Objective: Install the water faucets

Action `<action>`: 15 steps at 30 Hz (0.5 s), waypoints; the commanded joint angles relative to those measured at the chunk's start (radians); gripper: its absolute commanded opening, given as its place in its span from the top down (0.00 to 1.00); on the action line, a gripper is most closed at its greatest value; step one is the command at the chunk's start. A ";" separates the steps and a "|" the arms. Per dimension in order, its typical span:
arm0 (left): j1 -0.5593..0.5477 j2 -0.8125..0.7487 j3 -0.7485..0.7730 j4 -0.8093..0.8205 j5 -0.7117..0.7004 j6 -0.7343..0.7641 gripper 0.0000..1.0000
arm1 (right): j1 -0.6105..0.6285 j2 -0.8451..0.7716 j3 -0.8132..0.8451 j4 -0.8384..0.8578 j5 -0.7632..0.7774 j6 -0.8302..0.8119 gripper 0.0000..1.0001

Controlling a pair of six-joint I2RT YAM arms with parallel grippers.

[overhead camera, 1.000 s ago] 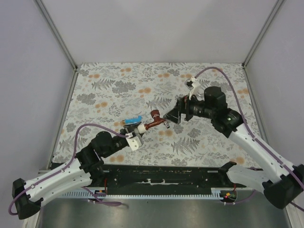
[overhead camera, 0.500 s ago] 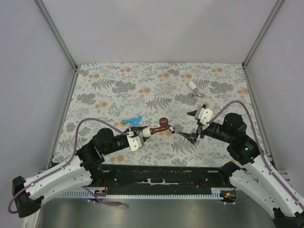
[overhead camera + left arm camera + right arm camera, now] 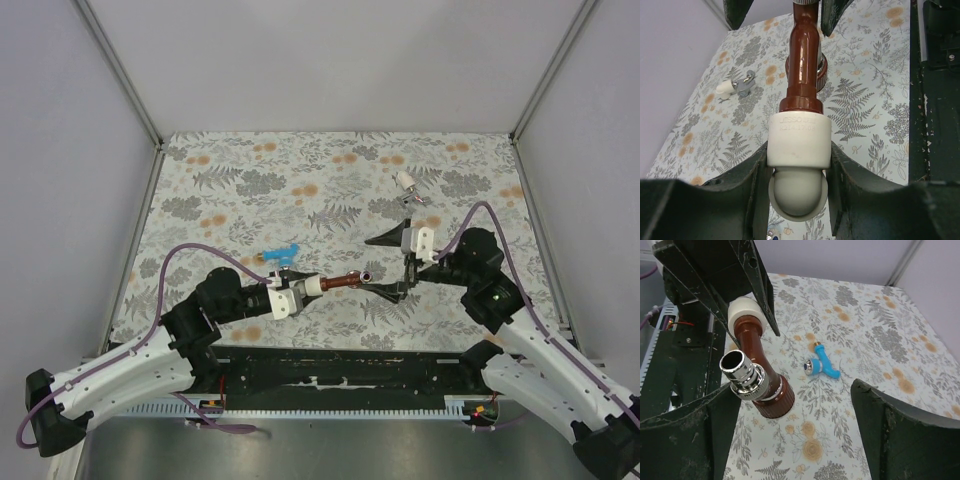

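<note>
Over the table [image 3: 230, 185] are three: brown faucet [image 3: 343, 283], blue faucet [image 3: 283, 251], white faucet [image 3: 406, 182].

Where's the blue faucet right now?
Top view: the blue faucet lies loose on the floral mat, left of centre, just beyond the left gripper, which is clamped on the white fitting.

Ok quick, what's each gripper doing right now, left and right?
Left gripper: closed on the white pipe fitting that carries the copper faucet.
Right gripper: open, jaws either side of the faucet's far end.
</note>
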 commanded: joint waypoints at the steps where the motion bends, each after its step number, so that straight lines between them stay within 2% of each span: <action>1: -0.002 -0.009 0.056 0.041 0.035 -0.039 0.98 | 0.022 0.049 0.006 0.121 -0.083 0.058 0.06; 8: -0.002 -0.007 0.051 0.050 0.044 -0.043 0.98 | 0.065 0.119 0.020 0.129 -0.089 0.104 0.14; 13: -0.002 -0.016 0.041 0.062 0.006 -0.026 0.98 | 0.065 0.180 0.058 0.118 -0.126 0.254 0.32; 15: -0.002 -0.023 0.032 0.065 -0.028 -0.002 0.98 | 0.064 0.206 0.072 0.137 -0.126 0.369 0.48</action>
